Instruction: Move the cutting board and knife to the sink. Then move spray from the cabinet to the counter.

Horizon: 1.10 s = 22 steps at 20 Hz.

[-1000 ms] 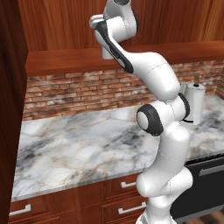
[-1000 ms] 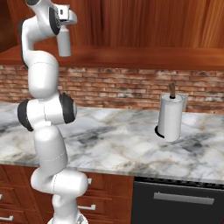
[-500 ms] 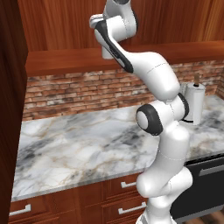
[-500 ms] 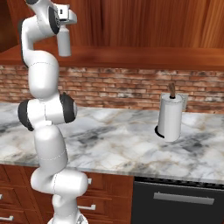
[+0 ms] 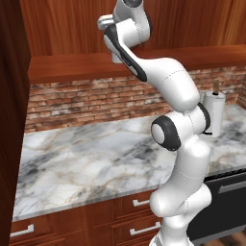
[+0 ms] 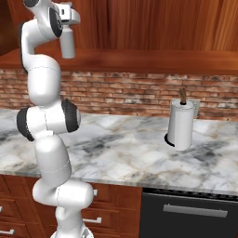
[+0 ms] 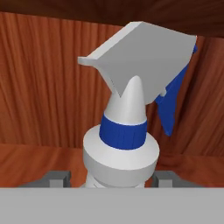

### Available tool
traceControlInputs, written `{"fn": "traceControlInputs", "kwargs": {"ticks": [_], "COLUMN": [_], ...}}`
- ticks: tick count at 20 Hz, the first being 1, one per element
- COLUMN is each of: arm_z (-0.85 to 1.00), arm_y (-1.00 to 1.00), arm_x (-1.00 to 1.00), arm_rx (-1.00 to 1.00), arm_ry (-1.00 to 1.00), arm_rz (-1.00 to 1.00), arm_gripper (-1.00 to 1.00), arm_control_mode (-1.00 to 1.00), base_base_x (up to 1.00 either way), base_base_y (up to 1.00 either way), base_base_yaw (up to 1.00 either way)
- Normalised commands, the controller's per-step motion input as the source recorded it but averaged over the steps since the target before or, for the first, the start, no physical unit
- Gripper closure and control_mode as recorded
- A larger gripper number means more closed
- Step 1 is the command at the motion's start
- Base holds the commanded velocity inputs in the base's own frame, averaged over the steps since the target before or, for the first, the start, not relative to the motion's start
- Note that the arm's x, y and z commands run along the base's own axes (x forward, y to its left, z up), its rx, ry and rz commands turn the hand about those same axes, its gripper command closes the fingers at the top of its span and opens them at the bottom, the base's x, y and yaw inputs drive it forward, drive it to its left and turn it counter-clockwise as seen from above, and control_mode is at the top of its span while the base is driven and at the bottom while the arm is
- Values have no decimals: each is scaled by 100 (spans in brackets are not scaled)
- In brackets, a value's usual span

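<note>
The spray [image 7: 127, 127], a pale grey-white bottle with a blue collar and blue trigger, stands close in the hand view, against reddish-brown cabinet wood. My gripper [image 7: 111, 179] is shut on the spray's body, with a finger on each side. In the right base view the spray [image 6: 68, 44] hangs from the gripper [image 6: 68, 33] high up in front of the cabinet, well above the marble counter [image 6: 135, 155]. From the left base view the arm hides most of the spray [image 5: 116, 57]; the counter [image 5: 81, 161] lies below. The cutting board, knife and sink are out of view.
A white paper-towel roll [image 6: 180, 123] on a holder stands at the counter's right by the brick wall, also seen at the far right [image 5: 215, 113]. A dark appliance front [image 6: 188, 214] and wooden drawers [image 5: 33, 228] sit under the counter. A tall wooden panel [image 5: 10, 120] borders the left.
</note>
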Motion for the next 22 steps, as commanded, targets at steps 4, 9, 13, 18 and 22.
{"fn": "traceControlInputs", "kwargs": {"ticks": [4, 9, 13, 18, 22], "arm_z": [0, 0, 0, 0, 0], "arm_y": [0, 0, 0, 0, 0], "arm_x": [-13, -23, -39, -47, -56], "arm_rx": [0, 0, 0, 0, 0], "arm_ry": [-2, -1, 0, 0, 0], "arm_rz": [0, 0, 0, 0, 0], "arm_gripper": [100, 100, 100, 100, 100], "arm_control_mode": [-100, -100, -100, -100, -100], "base_base_x": [0, 0, 0, 0, 0], "base_base_y": [0, 0, 0, 0, 0], "base_base_yaw": [0, 0, 0, 0, 0]}}
